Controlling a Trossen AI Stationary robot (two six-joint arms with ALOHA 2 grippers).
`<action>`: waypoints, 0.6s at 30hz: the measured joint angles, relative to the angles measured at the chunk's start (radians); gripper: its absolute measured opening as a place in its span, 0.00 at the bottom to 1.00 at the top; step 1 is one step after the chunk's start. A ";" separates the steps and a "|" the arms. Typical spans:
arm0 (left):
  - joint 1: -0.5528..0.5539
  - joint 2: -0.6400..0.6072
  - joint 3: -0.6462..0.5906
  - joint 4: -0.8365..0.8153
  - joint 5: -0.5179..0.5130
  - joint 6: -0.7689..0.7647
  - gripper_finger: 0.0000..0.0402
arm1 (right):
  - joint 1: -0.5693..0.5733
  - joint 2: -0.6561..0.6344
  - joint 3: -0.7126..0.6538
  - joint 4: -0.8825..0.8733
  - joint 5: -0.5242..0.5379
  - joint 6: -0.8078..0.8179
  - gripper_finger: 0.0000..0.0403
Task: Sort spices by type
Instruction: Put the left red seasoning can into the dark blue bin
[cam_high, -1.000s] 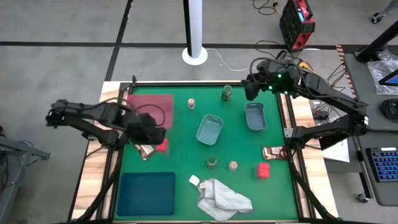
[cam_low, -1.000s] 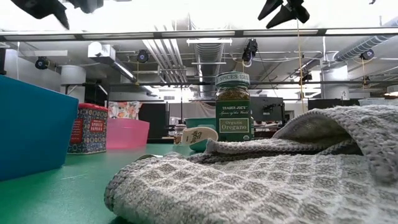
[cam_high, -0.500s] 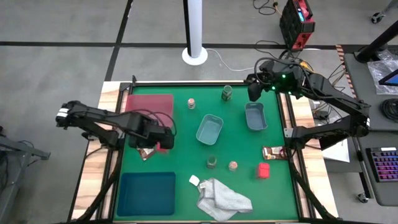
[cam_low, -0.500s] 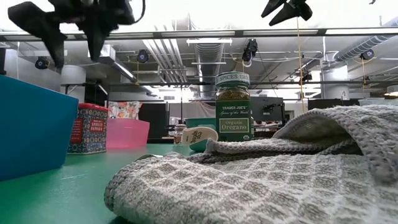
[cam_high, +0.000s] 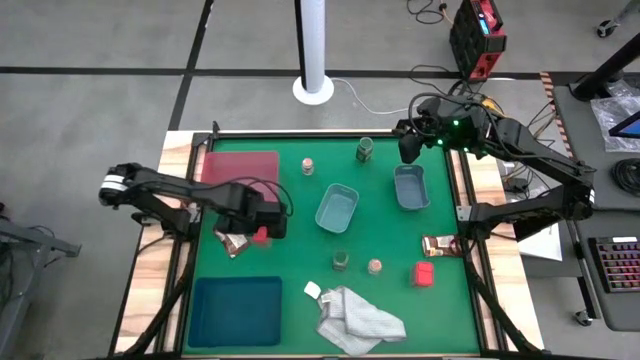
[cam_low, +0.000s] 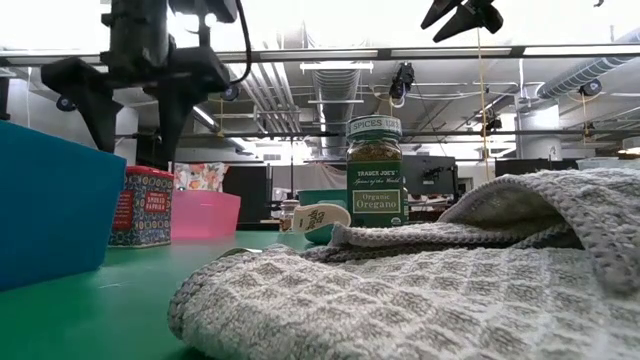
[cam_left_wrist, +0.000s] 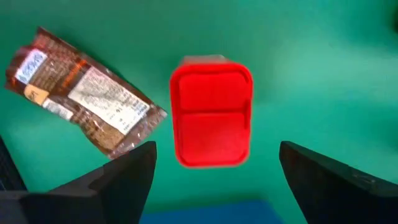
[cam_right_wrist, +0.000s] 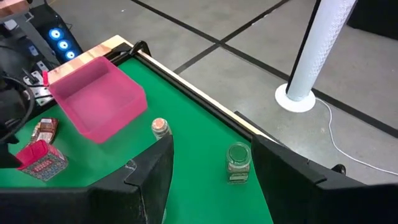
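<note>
My left gripper hangs open, pointing down, over a red block that stands on the green mat; one finger stands on each side of it, above it and clear. In the low view the left gripper is above that block. A brown sachet lies flat beside it. The second red block and sachet lie near the right edge. Tan-topped jars and green jars stand upright. My right gripper waits open, high over the far right.
A pink tray sits far left and a teal tray near left. Two bluish tubs stand mid-table. A white-grey cloth lies at the near edge, filling the low view's foreground.
My left gripper has moved a little toward the table's right and come down, opening wider, until its fingers hang just over the red block. The block and the sachet have stayed where they were.
</note>
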 joint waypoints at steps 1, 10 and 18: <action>0.001 0.002 -0.004 0.000 -0.006 0.003 0.81 | 0.000 0.000 0.000 0.000 -0.008 0.000 0.51; 0.012 0.004 -0.062 0.054 -0.052 0.048 0.80 | 0.000 0.000 0.000 0.001 -0.011 0.000 0.51; 0.012 0.004 -0.113 0.150 -0.053 0.055 0.80 | 0.000 0.000 0.000 0.001 -0.010 0.000 0.51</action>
